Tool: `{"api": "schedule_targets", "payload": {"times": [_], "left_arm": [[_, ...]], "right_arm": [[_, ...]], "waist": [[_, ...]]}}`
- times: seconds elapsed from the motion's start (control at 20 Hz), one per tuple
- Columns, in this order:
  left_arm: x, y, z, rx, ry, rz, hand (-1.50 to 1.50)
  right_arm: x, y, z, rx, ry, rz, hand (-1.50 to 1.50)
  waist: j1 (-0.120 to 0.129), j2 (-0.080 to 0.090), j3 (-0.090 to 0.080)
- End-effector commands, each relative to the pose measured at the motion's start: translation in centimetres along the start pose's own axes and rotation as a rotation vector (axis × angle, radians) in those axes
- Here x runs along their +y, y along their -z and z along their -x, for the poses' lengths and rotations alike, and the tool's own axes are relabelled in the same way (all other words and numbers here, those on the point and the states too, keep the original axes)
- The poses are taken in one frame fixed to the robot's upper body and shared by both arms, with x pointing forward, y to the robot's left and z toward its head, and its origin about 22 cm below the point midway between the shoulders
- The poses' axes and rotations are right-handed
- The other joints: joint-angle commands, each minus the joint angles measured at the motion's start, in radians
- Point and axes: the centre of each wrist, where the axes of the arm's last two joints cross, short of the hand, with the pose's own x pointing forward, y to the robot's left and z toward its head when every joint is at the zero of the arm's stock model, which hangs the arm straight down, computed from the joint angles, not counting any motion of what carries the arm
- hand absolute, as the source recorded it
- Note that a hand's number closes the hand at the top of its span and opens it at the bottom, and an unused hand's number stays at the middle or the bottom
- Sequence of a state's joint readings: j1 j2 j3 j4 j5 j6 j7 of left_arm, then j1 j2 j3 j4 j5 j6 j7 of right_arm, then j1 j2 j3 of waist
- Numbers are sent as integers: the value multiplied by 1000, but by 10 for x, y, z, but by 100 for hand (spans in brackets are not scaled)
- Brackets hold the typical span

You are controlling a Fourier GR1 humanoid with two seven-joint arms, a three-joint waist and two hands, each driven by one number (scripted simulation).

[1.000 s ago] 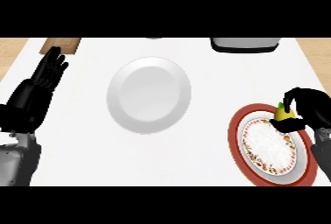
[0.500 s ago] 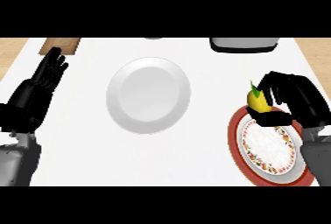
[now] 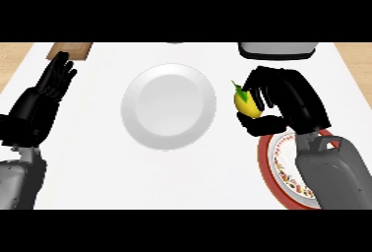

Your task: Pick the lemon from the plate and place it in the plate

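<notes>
At the very bottom, two grey arms come in. The right arm (image 3: 330,172) covers part of a plate with a red rim (image 3: 266,165). This plate sits on the white table (image 3: 196,172) at the lower right, and it has a band of little coloured dots inside the rim.

A bit farther up is the right hand (image 3: 291,101). It is black, and its fingers and thumb are curled round the lemon (image 3: 247,102). The lemon is yellow with a small green tip pointing up. It is off the red plate. It is in the hand between the two plates, just beside the right edge of the white plate (image 3: 169,106). The white plate is big and sits in the middle of the table with nothing on it.

The left hand (image 3: 40,106) is at the left side, well apart from both plates. Its fingers are straight and point up, and it holds nothing.

At the far edge of the table there is a brown wooden board (image 3: 70,49) on the left and a grey thing (image 3: 280,49) on the right. I cannot tell what the grey thing is.
</notes>
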State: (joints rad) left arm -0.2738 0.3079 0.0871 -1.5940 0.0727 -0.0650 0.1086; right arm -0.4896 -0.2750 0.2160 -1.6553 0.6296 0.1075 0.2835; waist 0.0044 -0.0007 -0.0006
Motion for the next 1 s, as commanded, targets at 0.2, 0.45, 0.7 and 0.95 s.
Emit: {"api": "schedule_targets", "payload": {"times": [0.2, 0.45, 0.7, 0.95], "left_arm": [[-12, 6, 1, -14, -15, 9, 0], [-6, 19, -3, -18, -6, 21, 0], [-22, 15, 0, -16, -13, 36, 0], [-13, 19, -11, -39, -23, 40, 0]], "right_arm": [[37, 64, -66, -24, 80, -51, 150], [79, 81, -82, 30, 103, -96, 150], [93, 109, -99, 67, 41, -79, 150], [123, 119, -68, 99, -23, -104, 150]], "waist": [[12, 5, 0], [17, 7, 0], [32, 9, 0], [59, 18, 0]]}}
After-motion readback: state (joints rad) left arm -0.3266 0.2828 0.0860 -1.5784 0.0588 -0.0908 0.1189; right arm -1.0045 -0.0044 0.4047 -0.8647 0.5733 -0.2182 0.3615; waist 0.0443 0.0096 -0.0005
